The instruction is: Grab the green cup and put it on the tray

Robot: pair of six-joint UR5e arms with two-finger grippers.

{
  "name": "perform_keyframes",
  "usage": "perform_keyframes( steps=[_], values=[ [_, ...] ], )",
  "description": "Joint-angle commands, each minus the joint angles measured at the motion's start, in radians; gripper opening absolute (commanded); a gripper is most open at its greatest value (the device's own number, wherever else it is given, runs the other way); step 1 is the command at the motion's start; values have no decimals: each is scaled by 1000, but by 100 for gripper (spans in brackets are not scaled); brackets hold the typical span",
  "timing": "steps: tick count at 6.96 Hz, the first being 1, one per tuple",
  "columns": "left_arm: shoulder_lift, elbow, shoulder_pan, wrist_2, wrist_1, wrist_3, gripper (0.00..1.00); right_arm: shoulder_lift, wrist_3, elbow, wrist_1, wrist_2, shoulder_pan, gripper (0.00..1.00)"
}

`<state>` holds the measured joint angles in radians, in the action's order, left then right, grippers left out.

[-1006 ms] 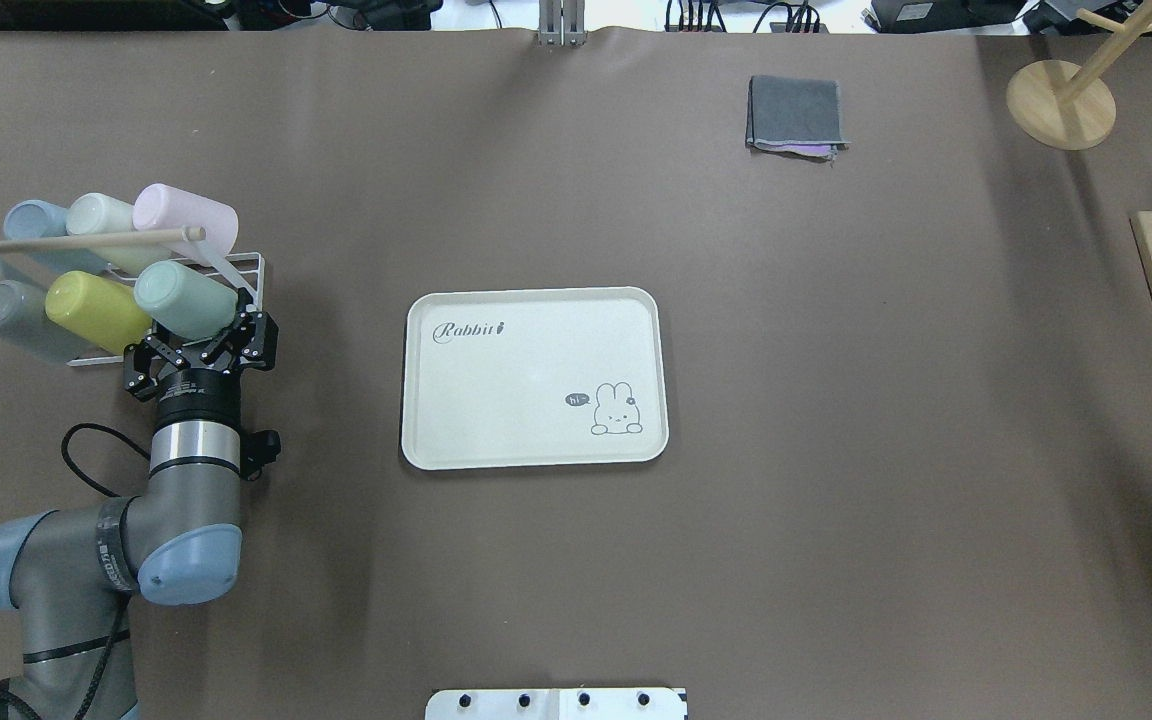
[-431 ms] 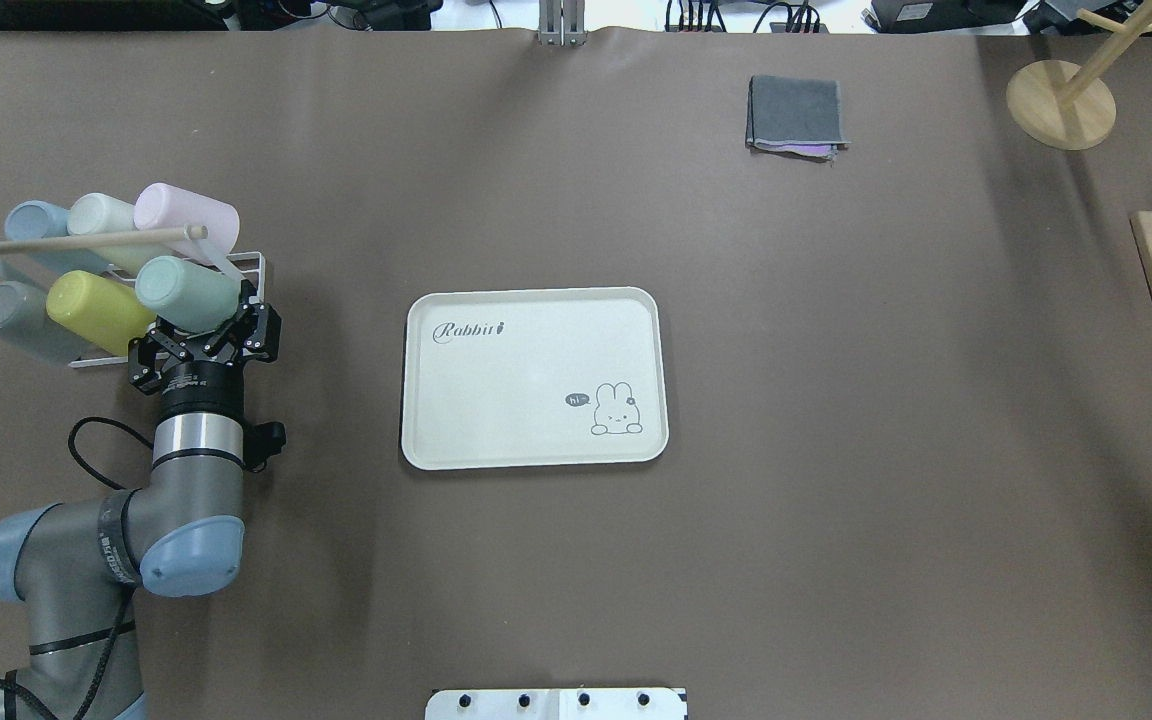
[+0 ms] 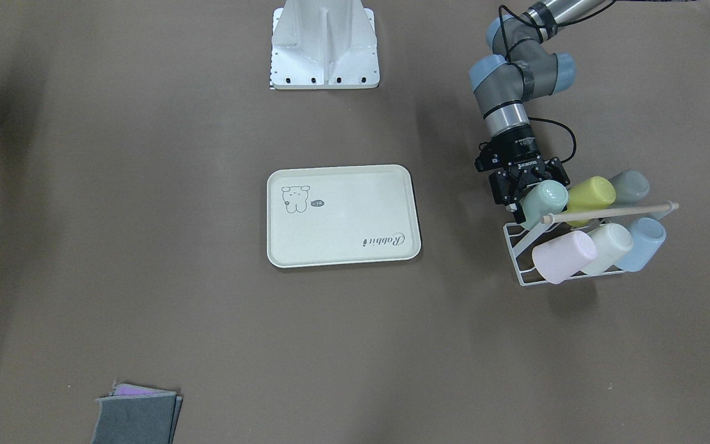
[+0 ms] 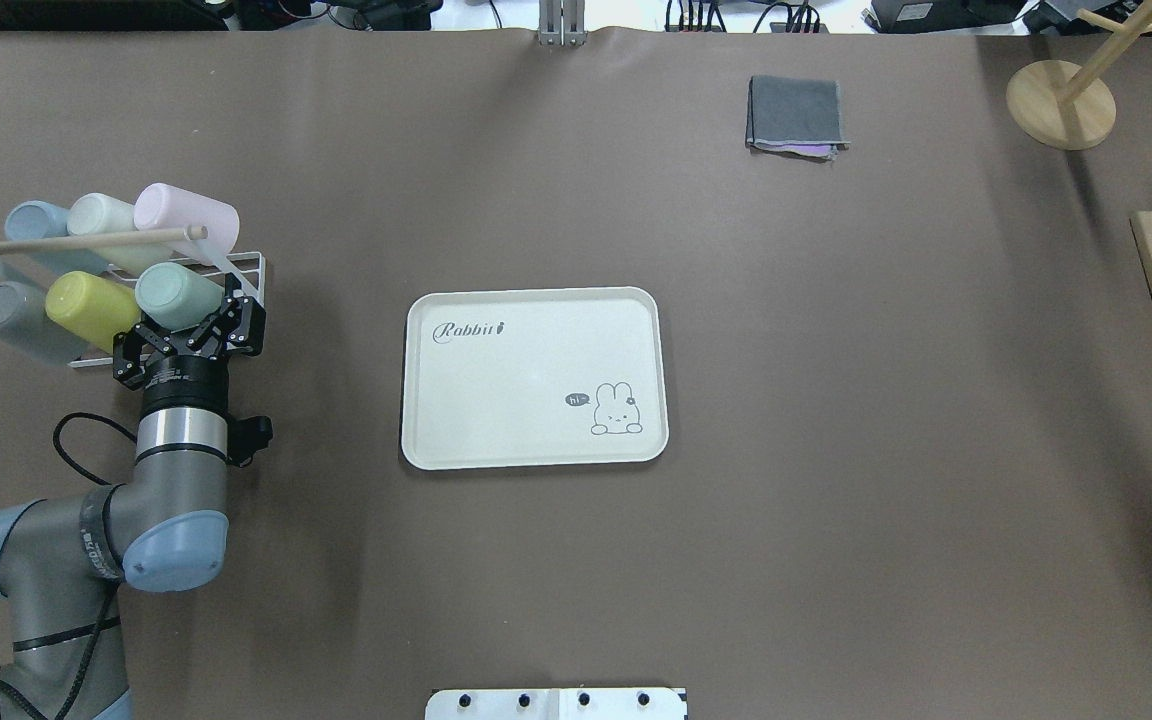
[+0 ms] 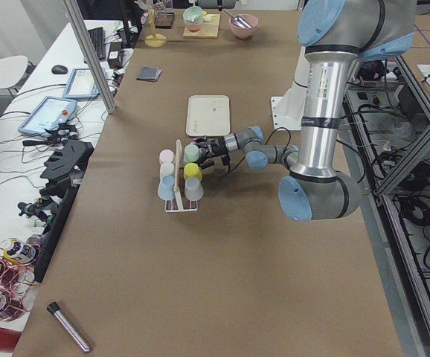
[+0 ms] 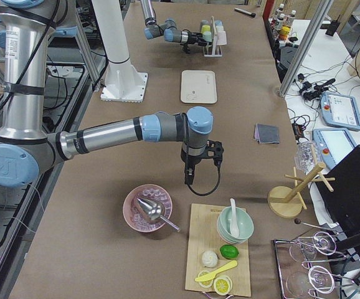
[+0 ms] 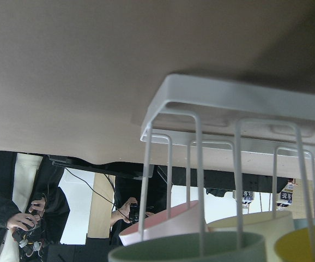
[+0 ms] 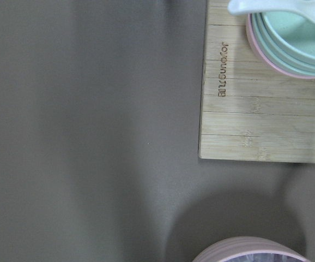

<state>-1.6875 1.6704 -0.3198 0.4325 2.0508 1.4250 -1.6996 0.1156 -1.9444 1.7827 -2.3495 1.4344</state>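
Pale mint-green plastic tumbler (image 4: pixel 176 293) stood upside down on the white wire rack (image 4: pixel 248 264) at the table's left end, just beside a yellow-green plastic cup (image 4: pixel 91 308) and well apart from the large cream rectangular tray (image 4: pixel 526 375) mid-table. Left two-finger gripper (image 4: pixel 188 328) sat at the tumbler, jaws spread wide on either side of it, not clamped. Right gripper (image 6: pixel 189 177) hung over the brown table near a bamboo board (image 6: pixel 220 258); it was spread wide.
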Motion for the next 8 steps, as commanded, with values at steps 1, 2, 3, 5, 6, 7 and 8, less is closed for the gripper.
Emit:
perform_keyframes(
  steps=[1,2,3,5,6,7,8],
  values=[
    [19,3,-1,2,9,0,97,-5,-39,16,0,-5,17,99],
    [19,0,-4,2,8,0,97,-5,-42,19,-2,2,17,99],
    [19,-1,-4,3,6,0,96,-5,-43,28,-3,4,17,99],
    [19,2,-2,17,0,38,96,0,-62,54,-12,6,17,99],
    [16,-3,-2,23,-1,38,96,-3,-62,58,-12,6,18,99],
    [15,-3,-1,25,-3,43,96,-5,-63,58,-12,7,24,99],
    [17,-3,-1,25,-3,45,93,-6,-65,56,-12,6,34,99]
  ],
)
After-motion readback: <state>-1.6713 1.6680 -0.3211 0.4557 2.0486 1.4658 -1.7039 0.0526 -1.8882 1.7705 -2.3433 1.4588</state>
